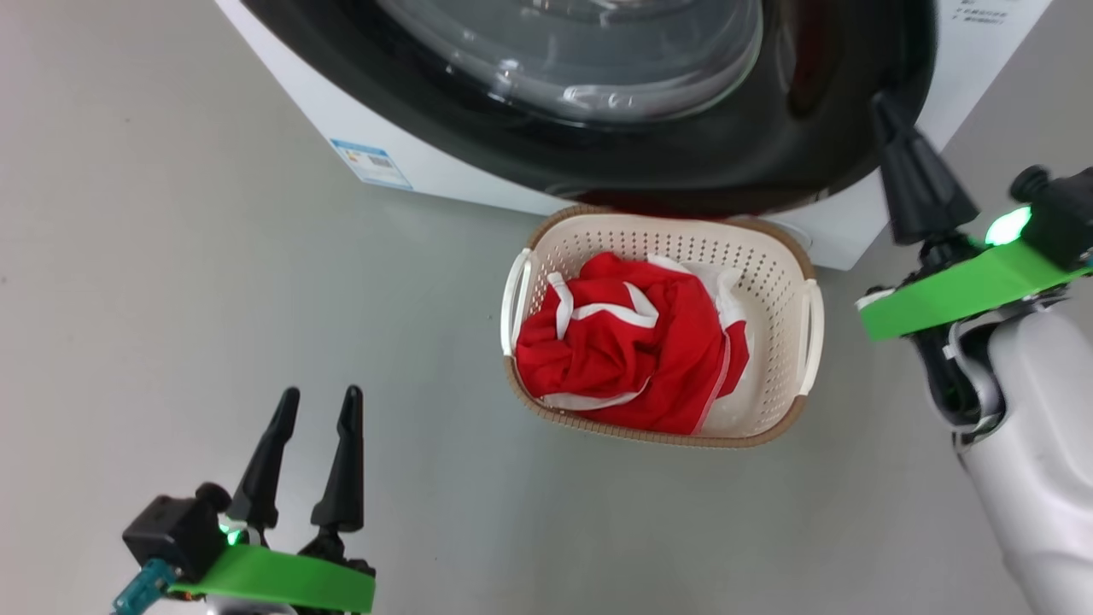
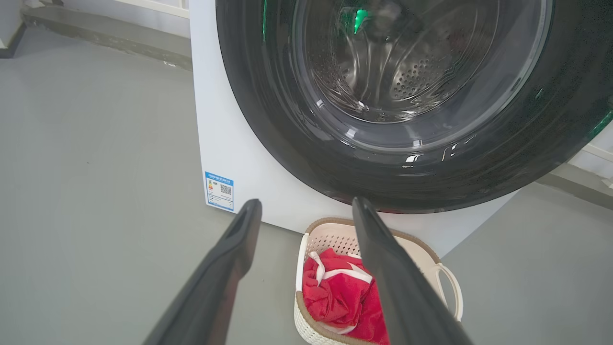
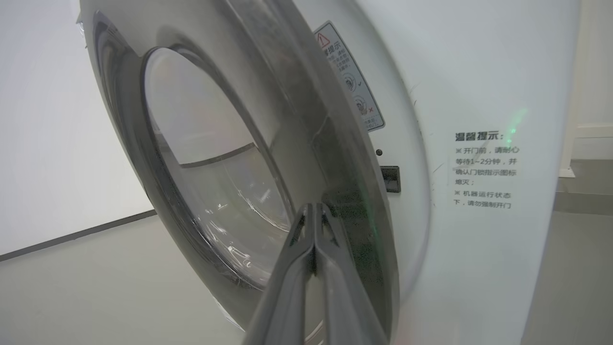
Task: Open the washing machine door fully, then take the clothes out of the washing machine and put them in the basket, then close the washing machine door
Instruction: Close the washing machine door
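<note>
With the clothes (image 1: 632, 359) lying soft in the basket (image 1: 649, 434) mid-frame, I'd push the stiff, slippery door (image 1: 700, 171) at top by its rim, right jaws clenched empty upper right, left jaws released lower left.

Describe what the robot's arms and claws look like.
Both the left claw and right claw have two long, tapered black fingers on a green wrist plate. The right forearm is glossy pale grey; a green light glows at its wrist.
</note>
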Robot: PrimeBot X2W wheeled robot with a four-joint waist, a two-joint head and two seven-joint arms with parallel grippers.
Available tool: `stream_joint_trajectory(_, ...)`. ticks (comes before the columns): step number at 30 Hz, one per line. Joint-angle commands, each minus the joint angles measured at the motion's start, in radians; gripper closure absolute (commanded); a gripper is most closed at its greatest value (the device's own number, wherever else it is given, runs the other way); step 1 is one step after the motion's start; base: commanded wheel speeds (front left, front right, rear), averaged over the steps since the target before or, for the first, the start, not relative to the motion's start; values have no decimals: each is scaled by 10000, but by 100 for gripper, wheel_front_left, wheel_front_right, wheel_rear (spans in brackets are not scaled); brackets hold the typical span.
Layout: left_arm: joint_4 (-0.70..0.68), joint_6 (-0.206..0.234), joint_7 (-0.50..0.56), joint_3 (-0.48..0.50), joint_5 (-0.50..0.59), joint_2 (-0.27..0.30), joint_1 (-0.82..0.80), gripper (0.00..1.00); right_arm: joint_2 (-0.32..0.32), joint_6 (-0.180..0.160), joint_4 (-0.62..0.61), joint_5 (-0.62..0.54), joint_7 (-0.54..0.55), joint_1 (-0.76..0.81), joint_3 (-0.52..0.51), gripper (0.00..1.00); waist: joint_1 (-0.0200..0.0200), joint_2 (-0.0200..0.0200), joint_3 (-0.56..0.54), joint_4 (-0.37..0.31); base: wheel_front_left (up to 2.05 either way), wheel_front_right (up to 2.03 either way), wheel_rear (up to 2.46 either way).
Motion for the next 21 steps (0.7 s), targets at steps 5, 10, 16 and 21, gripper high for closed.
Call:
stream_joint_trajectory(5,-287,4,-49,215,-111,112,-430,0,-57,21,-406,17,-65,-640,-382,100,0,0,483,124,0,0,0)
stream_joint_trajectory(10,-310,4,-49,90,-156,112,-627,0,-65,21,-493,-3,-65,-1053,-688,100,0,0,755,189,0,0,0)
stream_joint_trajectory(16,-312,4,-49,37,-176,112,-763,0,-76,21,-526,-47,-65,-1296,-997,100,0,0,893,255,0,0,0)
stream_joint_trajectory(21,-264,4,-49,58,-160,112,-795,0,-88,21,-525,-119,-65,-1200,-784,100,0,0,853,255,0,0,0)
